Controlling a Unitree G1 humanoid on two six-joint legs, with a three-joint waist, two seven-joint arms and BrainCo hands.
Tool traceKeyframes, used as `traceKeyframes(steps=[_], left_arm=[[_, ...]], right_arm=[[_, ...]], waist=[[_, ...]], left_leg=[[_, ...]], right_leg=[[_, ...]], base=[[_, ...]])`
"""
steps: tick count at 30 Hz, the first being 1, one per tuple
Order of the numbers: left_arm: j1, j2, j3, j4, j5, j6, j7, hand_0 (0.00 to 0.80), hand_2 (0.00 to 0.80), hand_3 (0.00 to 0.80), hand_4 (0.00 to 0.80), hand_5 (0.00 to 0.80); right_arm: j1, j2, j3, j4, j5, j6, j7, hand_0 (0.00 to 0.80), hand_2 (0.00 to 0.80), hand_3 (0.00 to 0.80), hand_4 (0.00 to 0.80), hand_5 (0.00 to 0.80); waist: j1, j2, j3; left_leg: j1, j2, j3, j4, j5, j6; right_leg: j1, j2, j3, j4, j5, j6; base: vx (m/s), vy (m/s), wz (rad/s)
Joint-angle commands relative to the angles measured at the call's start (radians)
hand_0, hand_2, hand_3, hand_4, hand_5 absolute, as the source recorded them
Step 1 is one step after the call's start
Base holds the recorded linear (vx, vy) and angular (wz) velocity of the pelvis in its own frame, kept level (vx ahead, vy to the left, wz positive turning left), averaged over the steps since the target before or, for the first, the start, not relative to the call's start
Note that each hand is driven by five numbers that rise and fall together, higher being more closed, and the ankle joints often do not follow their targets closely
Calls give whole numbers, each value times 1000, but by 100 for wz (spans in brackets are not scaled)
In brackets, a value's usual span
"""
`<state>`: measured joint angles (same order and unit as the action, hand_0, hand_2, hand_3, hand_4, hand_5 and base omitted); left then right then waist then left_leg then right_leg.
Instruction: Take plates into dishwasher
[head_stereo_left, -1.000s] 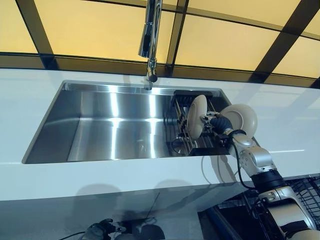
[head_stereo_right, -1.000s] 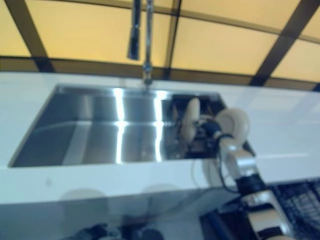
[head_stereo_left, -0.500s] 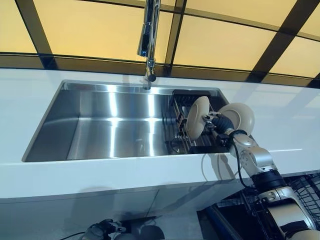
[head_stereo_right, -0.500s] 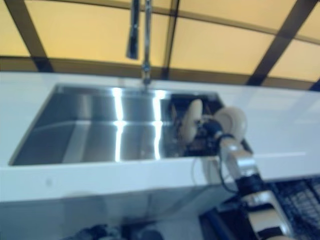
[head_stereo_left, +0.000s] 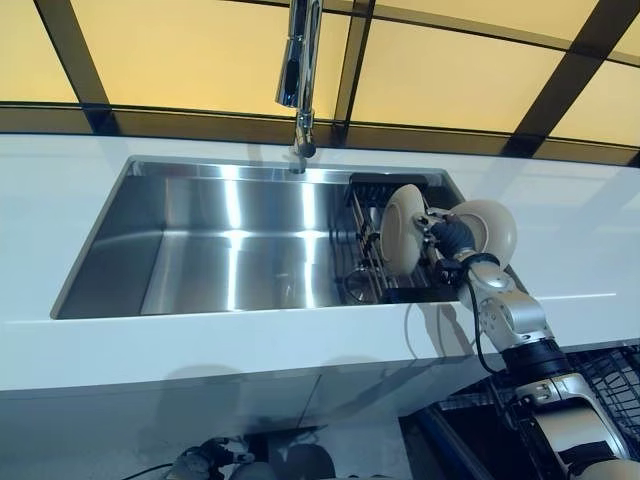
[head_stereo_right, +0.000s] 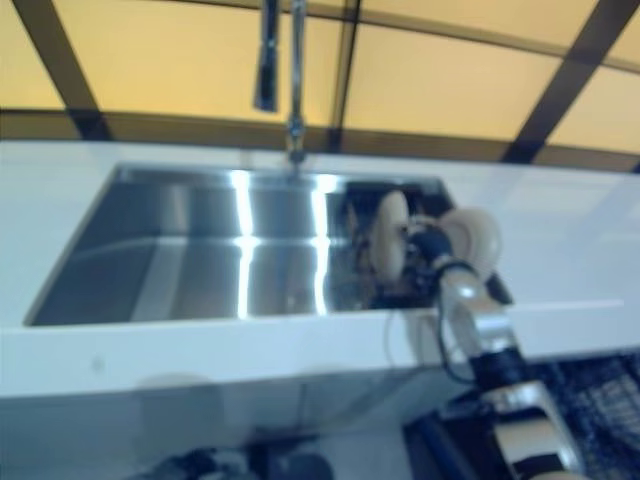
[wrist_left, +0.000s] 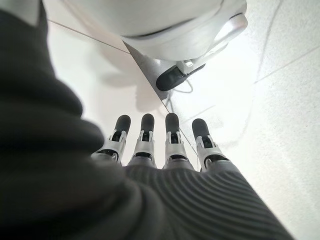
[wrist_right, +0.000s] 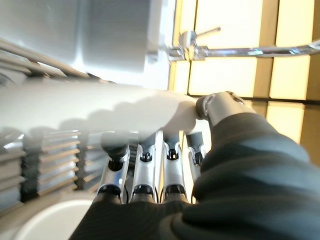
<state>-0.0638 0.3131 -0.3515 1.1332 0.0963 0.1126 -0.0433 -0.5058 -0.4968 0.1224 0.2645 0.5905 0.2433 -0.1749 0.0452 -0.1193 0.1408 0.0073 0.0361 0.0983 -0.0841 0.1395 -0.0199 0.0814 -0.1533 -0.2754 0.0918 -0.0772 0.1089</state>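
Two cream plates stand on edge in a black dish rack (head_stereo_left: 368, 200) at the right end of the steel sink (head_stereo_left: 240, 250). My right hand (head_stereo_left: 450, 238) is between them. In the right wrist view its fingers (wrist_right: 145, 165) lie along the face of the left plate (head_stereo_left: 402, 229) (wrist_right: 75, 107) and its thumb (wrist_right: 220, 106) hooks over the rim, pinching it. The second plate (head_stereo_left: 488, 228) stands just behind the wrist. My left hand (wrist_left: 170, 150) hangs low by the floor, fingers straight, holding nothing.
A chrome faucet (head_stereo_left: 300, 70) rises behind the sink's middle. White countertop (head_stereo_left: 560, 270) surrounds the sink. A dark wire dishwasher rack (head_stereo_left: 612, 380) shows below the counter at the lower right. Yellow window panes run along the back.
The whole picture has shifted slightly, so the camera moved. The right hand stays on the left plate at the rack, which has edged up a little.
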Motion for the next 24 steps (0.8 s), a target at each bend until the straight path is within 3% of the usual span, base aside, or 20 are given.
traceKeyframes(steps=[1, 7, 12, 24], left_arm=[[-26, -9, -31, 38, 47, -21, -5, 0, 0, 0, 0, 0], [-9, -3, -23, 40, 61, -28, -11, 0, 0, 0, 0, 0], [-6, 1, -23, 36, 64, -23, -15, 0, 0, 0, 0, 0], [6, 9, -37, 34, 61, -24, -14, 0, 0, 0, 0, 0]], right_arm=[[-107, -84, -99, -116, -27, -118, -63, 800, 800, 800, 800, 800], [-151, -170, -126, -178, -122, -139, -116, 800, 800, 800, 800, 800], [-176, -221, -124, -215, -93, -109, -150, 800, 800, 800, 800, 800], [-210, -275, -138, -288, -45, -125, -263, 800, 800, 800, 800, 800]], waist=[[33, 11, -25], [32, 8, -32], [29, 5, -36], [26, 1, -31]], left_leg=[[105, -39, -3, -3, -178, 63], [110, -43, -3, -3, -180, 65], [112, -46, -5, -3, -181, 68], [118, -48, -4, -3, -181, 70]], right_leg=[[-100, -93, 13, 91, 223, 91], [-100, -92, 14, 92, 220, 91], [-99, -89, 17, 93, 214, 88], [-93, -84, 21, 90, 210, 82]], base=[[0, 0, 0], [17, 8, 5], [8, 1, 2], [8, -2, -4]])
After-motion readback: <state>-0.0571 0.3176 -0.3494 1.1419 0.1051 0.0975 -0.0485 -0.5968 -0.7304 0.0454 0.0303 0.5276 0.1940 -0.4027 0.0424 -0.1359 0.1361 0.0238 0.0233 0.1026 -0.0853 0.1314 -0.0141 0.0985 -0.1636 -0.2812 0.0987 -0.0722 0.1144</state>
